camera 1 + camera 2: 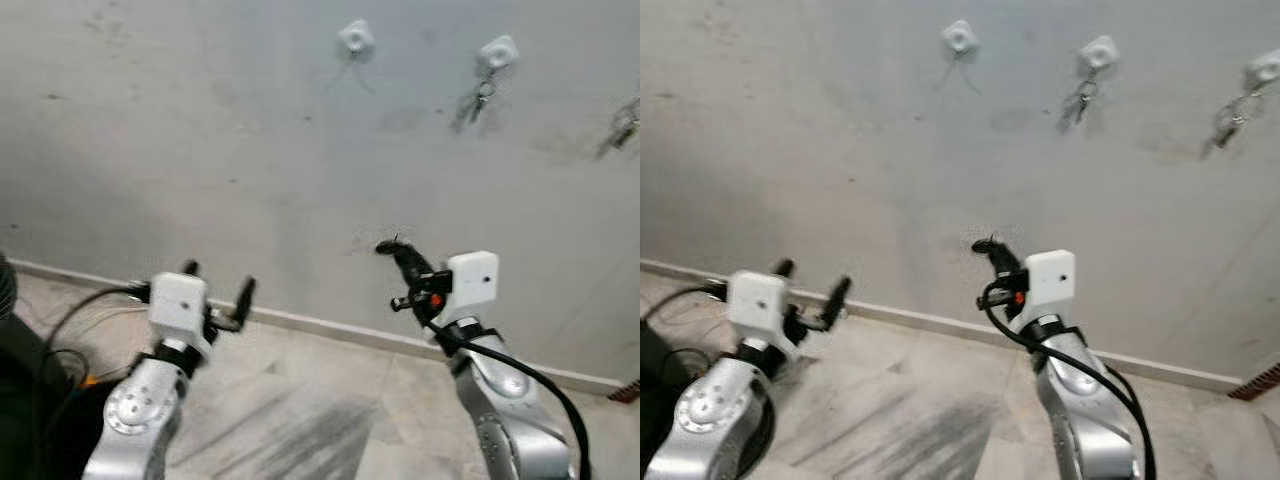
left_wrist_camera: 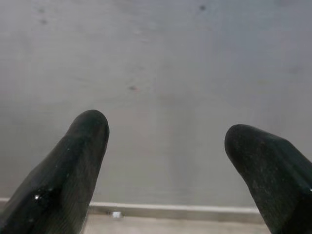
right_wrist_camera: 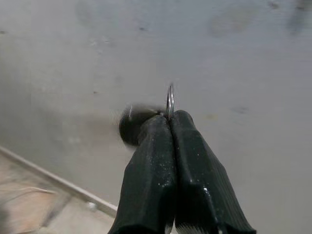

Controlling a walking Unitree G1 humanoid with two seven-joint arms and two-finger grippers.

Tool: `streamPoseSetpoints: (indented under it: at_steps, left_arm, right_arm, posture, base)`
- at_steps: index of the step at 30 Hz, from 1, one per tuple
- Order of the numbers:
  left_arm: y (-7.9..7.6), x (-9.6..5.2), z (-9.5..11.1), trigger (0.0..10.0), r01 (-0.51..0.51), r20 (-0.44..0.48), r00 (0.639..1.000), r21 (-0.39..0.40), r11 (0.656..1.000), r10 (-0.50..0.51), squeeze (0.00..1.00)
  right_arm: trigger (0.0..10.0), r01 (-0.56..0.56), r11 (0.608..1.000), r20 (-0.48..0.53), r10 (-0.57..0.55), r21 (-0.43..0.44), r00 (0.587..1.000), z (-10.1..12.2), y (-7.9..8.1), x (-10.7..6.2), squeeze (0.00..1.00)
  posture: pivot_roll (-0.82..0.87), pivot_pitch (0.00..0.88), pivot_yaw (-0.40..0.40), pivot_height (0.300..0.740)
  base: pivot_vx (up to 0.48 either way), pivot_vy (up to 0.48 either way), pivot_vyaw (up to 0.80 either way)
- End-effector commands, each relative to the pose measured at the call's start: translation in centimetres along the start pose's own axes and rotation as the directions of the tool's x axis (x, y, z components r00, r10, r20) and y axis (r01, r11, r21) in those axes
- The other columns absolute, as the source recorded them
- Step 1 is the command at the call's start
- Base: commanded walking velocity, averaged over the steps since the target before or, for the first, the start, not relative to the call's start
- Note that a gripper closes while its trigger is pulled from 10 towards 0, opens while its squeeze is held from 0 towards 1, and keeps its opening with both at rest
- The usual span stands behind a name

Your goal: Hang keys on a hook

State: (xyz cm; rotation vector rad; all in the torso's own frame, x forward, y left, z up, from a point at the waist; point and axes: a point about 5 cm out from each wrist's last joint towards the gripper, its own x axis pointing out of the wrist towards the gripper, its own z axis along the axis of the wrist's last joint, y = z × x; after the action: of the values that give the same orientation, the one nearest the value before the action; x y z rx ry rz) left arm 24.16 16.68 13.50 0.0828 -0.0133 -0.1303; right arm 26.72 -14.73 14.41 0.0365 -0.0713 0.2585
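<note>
A: Right gripper (image 3: pixel 170 122) is pinched tight on the key ring (image 3: pixel 170 100), its thin loop poking out past the fingertips, a dark blurred key fob beside it.

B: And the empty hook (image 1: pixel 356 38)?

A: Up the wall (image 1: pixel 200 150), well above, slightly to its left. The right arm's nearer. Left gripper (image 1: pixel 218 290) sits spread wide, holding nothing.

B: The keys themselves?

A: Blurred, hard to make out.
</note>
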Motion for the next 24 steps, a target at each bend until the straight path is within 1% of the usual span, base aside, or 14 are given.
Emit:
streamPoseSetpoints:
  at_steps: [1,3,6,9,12,14,16,24]
  left_arm:
    - [0.5,-0.3,0.3,10.0,-0.030,0.016,0.999,0.020,0.999,0.030,0.00]
    - [0.9,-1.0,0.2,10.0,-0.059,0.014,0.998,0.032,0.998,0.058,0.00]
    - [0.8,-1.4,-0.1,10.0,-0.064,0.011,0.998,0.038,0.997,0.064,0.00]
    - [0.5,-1.4,-0.1,10.0,-0.057,0.018,0.998,0.021,0.998,0.057,0.00]
    - [-0.3,-1.1,0.3,10.0,-0.002,0.042,0.999,0.010,1.000,0.001,0.00]
    - [-0.4,-1.0,0.4,10.0,0.013,0.051,0.999,0.001,1.000,-0.013,0.00]
    - [-0.5,-1.0,0.6,10.0,0.025,0.059,0.998,0.011,1.000,-0.026,0.00]
    - [-0.7,-1.0,0.6,10.0,0.043,0.059,0.997,0.003,0.999,-0.043,0.00]
  right_arm:
    - [10.0,0.036,0.999,0.023,-0.035,-0.013,0.999,0.5,-0.9,-0.3,0.00]
    - [10.0,0.053,0.998,0.016,-0.052,-0.027,0.999,0.5,-1.8,-0.5,0.00]
    - [10.0,0.054,0.998,0.014,-0.053,-0.030,0.998,0.4,-2.0,-0.7,0.00]
    - [10.0,0.049,0.998,0.014,-0.049,-0.032,0.999,0.4,-1.9,-0.7,0.00]
    - [10.0,0.034,0.999,0.018,-0.033,-0.026,0.999,0.3,-1.2,-0.3,0.00]
    - [10.0,0.028,0.999,0.025,-0.028,-0.022,0.999,0.5,-1.0,-0.2,0.00]
    - [10.0,0.024,1.000,0.032,-0.023,-0.019,0.999,0.6,-0.8,0.0,0.00]
    - [10.0,0.021,1.000,0.037,-0.021,-0.017,0.999,0.6,-0.7,0.0,0.00]
  posture:
    - [0.07,0.089,0.023,0.740]
    - [0.08,0.086,0.017,0.740]
    - [0.08,0.082,0.012,0.740]
    - [0.08,0.079,0.011,0.740]
    - [0.08,0.076,0.012,0.740]
    - [0.08,0.074,0.013,0.740]
    - [0.08,0.072,0.015,0.740]
    - [0.08,0.073,0.017,0.740]
  base:
    - [0.000,0.000,0.00]
    - [0.000,0.000,0.00]
    - [0.000,0.000,0.00]
    - [0.000,0.000,0.00]
    - [0.000,0.000,0.00]
    - [0.000,0.000,0.00]
    - [0.294,0.000,0.00]
    - [0.358,0.000,0.00]
